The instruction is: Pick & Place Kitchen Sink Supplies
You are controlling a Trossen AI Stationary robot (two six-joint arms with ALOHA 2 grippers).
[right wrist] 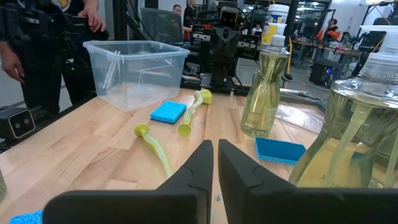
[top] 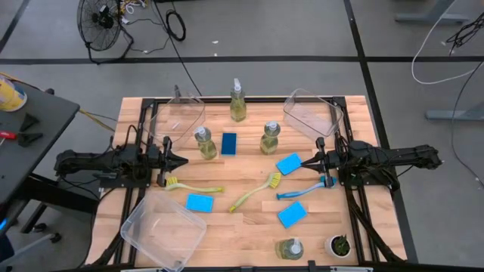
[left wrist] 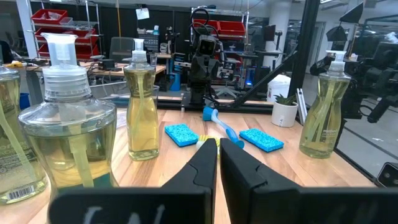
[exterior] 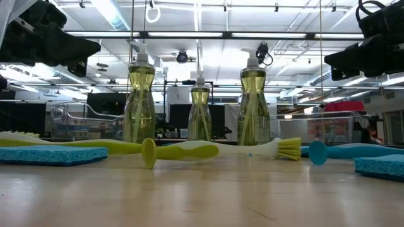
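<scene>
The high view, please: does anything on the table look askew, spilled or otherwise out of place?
Nothing is spilled or damaged. One oddity: the clear bin at the table's far right corner sits tilted, one end raised on the dark frame, and the far left bin looks tipped too, whereas the near bin lies flat. The soap bottles stand upright.

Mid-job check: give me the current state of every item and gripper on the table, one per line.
Left gripper: shut, empty, at left edge.
Right gripper: shut, empty, at right edge.
Soap bottles: four, upright, on the table.
Blue sponges: four, flat, loose on the table.
Yellow-green brushes: two, lying flat.
Blue brush: lying flat by the right gripper.
Clear bins: three, empty.
Plant pot: upright, near corner.
</scene>
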